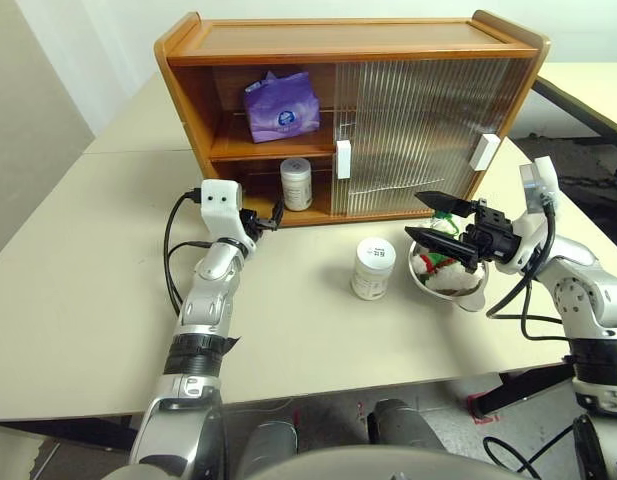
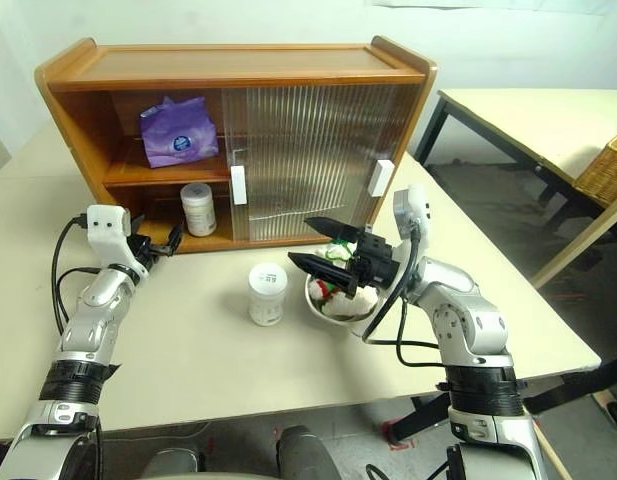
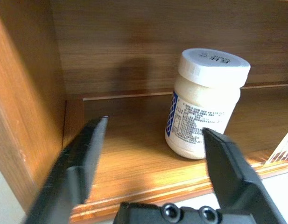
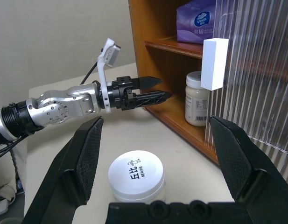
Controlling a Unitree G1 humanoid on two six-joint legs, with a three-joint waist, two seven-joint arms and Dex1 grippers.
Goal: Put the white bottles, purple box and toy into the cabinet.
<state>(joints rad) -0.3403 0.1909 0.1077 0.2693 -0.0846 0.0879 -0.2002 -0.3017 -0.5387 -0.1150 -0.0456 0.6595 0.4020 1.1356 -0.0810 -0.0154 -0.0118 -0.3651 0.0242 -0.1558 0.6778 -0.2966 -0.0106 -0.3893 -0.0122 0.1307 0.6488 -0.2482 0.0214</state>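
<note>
i see one white bottle (image 1: 296, 184) standing upright on the lower shelf of the cabinet (image 1: 348, 55), in the open left bay, just beside the edge of the ribbed sliding door (image 1: 418, 130). its label carries dense print and a blue chequered strip, too small for me to read; the lid has a line of letters i can't make out. the purple box (image 1: 281, 105) leans on the upper shelf above it, with a round blue label reading "vinda". the second white bottle (image 1: 373, 268) stands on the surface (image 1: 88, 300) in front of the cabinet, its lid marked "kewpie" under two characters. just to its right the toy (image 1: 440, 268) lies in a white bowl (image 1: 458, 296); i see white fluff with red and green, and the rest is hidden by my right gripper.

my left gripper (image 1: 267, 220) points level at the mouth of the lower shelf, fingers parted and holding nothing, the shelved bottle apart from them. my right gripper (image 1: 438, 218) hangs over the bowl, pointing left, spread wide and empty. the sliding doors cover the cabinet's right half, each with a white handle (image 1: 343, 159), and what lies behind the ribbing is blurred. a second table (image 2: 528, 110) stands off to the right, with a wicker basket (image 2: 608, 165) cut off at the frame edge.
</note>
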